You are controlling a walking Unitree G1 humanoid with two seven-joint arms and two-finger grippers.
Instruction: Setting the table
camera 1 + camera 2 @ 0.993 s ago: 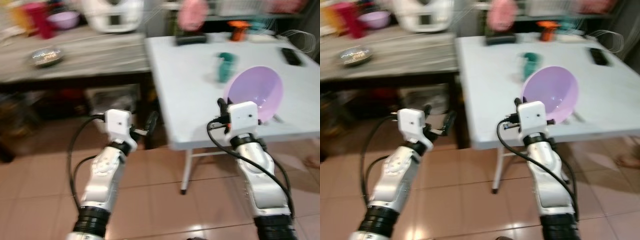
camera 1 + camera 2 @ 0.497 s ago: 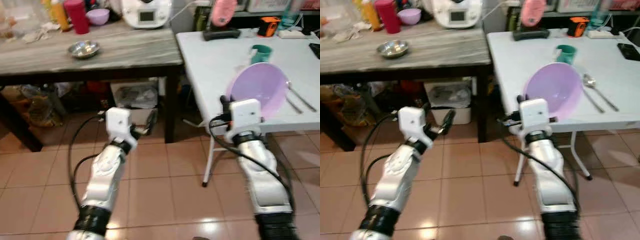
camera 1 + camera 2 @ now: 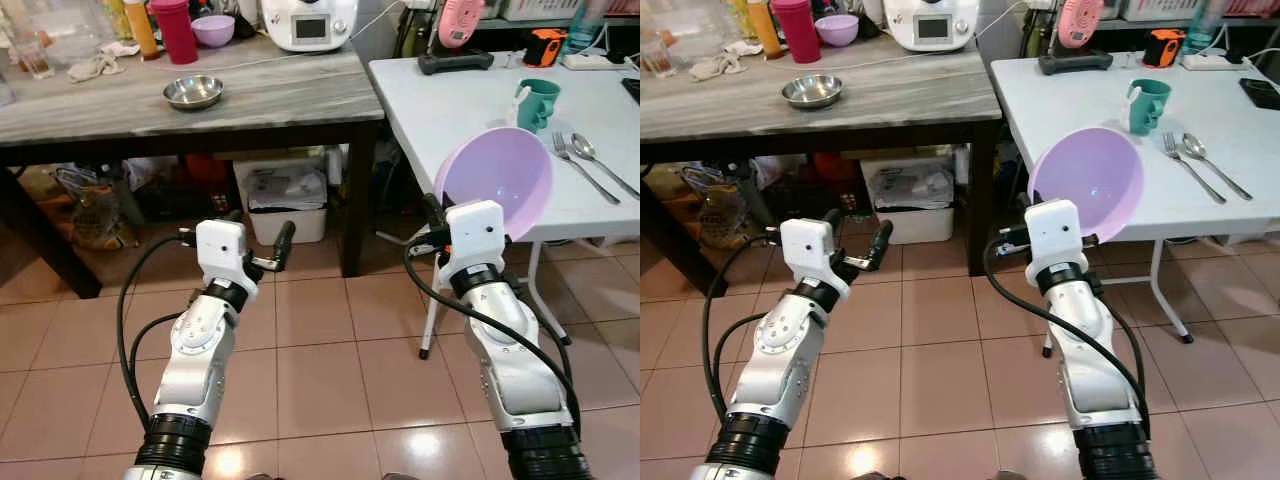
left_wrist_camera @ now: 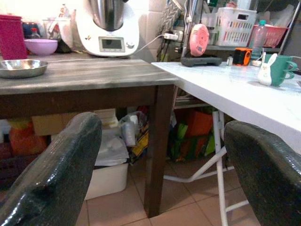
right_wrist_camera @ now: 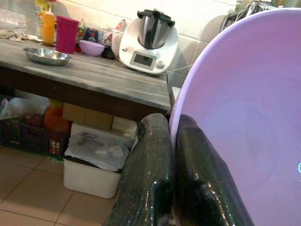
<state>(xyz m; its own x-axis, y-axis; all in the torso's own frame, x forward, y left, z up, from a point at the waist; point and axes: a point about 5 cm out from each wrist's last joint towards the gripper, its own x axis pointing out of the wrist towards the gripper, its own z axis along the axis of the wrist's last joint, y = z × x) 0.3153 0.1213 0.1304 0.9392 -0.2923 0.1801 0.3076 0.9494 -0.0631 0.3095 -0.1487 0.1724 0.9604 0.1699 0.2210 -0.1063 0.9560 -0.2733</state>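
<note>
- At the upper left of the head view, the wooden table (image 3: 200,110) carries a steel bowl (image 3: 193,91).
- Lower left, the left gripper (image 3: 262,250) hangs with fingers spread, grasping nothing.
- Right of centre, the right gripper (image 5: 171,155) pinches the rim of the purple bowl (image 3: 495,180), tilted above the edge of the white table (image 3: 450,100).
- I think the bowl should be levelled first, then lowered beside the fork (image 3: 580,168) and spoon (image 3: 600,160), clear of the green mug (image 3: 540,103).

I found no legible text, brand or number anywhere. White kitchen appliance (image 4: 107,28) on wooden table (image 4: 89,75) had lit display panel (characters too small for me to read). Pink fan (image 4: 201,40) on white table (image 4: 244,96) carried small mark, unreadable. I read nothing on purple bowl (image 5: 244,122).
</note>
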